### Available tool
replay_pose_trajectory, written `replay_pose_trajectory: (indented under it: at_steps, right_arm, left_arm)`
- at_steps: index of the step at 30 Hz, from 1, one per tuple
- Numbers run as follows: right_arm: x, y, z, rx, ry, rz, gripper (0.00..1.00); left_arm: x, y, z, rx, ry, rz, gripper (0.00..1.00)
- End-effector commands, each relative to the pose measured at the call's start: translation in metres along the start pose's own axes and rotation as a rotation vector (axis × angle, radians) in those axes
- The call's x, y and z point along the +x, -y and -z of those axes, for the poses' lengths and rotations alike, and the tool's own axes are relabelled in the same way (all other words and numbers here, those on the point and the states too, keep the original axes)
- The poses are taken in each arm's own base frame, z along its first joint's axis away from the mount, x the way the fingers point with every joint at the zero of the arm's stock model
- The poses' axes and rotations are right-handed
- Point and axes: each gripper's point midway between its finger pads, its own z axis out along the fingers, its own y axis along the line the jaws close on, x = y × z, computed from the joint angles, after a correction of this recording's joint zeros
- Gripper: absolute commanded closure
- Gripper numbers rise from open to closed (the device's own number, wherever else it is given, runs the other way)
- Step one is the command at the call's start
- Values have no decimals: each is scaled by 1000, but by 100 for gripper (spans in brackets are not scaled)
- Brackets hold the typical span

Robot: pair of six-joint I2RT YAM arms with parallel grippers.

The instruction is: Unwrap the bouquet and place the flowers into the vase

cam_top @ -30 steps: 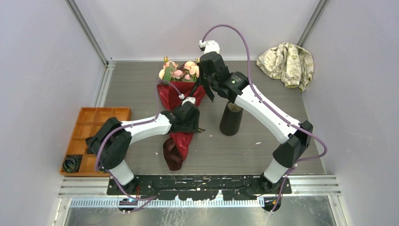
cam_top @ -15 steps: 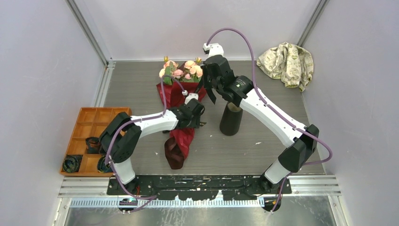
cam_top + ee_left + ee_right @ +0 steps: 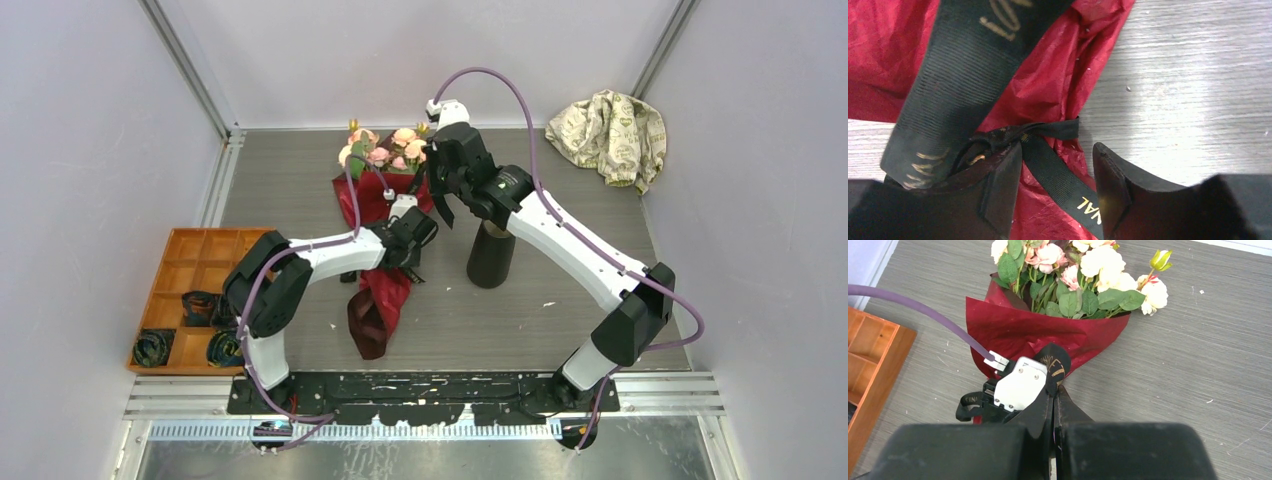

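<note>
Bouquet (image 3: 385, 205) laid mid-worktop (image 3: 570, 260), clear of edges
Left hand (image 3: 1055, 167) is held apart at the knotted ribbon (image 3: 958, 85); right hand (image 3: 1054, 396) is clamped on that ribbon.

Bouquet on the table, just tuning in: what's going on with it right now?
The bouquet lies wrapped, its black ribbon tied. The right gripper is shut on a ribbon tail, while the left gripper, open, straddles the knot. The flowers sit in the red paper; the vase stands upright just right of the bouquet.
</note>
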Motion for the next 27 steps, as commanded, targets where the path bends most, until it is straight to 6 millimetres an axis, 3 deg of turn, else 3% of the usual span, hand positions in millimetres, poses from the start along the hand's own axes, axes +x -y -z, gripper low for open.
replay_pose_trajectory:
  at_steps: [1, 3, 5, 9, 11, 14, 16, 18, 19, 22, 27]
  right_arm:
    - [-27, -3, 16, -31, 94, -41, 95]
    - [-26, -2, 14, -26, 91, -40, 94]
    - [-23, -2, 13, -24, 89, -38, 95]
    - [-19, -2, 9, -21, 81, -40, 95]
    - [-16, -2, 6, -19, 74, -41, 94]
    - [-13, -3, 2, -18, 63, -42, 92]
    - [-10, -4, 0, -21, 53, -39, 78]
    - [-8, -5, -1, -26, 47, -44, 59]
    - [-6, -5, -1, -28, 42, -48, 53]
    - [1, -7, -1, -43, 27, -75, 52]
    - [21, -17, 6, -108, -14, -126, 51]
  left_arm:
    - [1, 0, -6, -7, -15, 28, 53]
    - [4, 0, -3, -4, -28, 32, 68]
    - [4, -2, 3, 0, -35, 41, 76]
    - [2, -8, 19, 20, -26, 62, 82]
    - [0, -12, 27, 24, -17, 70, 98]
    - [-1, -16, 37, 33, -10, 75, 100]
    - [-3, -13, 43, 68, -6, 82, 100]
    - [-4, -1, 49, 159, -1, 77, 100]
    - [-3, 8, 51, 223, -6, 74, 100]
    - [-4, 27, 55, 400, -11, 106, 100]
    - [-13, 37, 59, 652, -35, 245, 100]
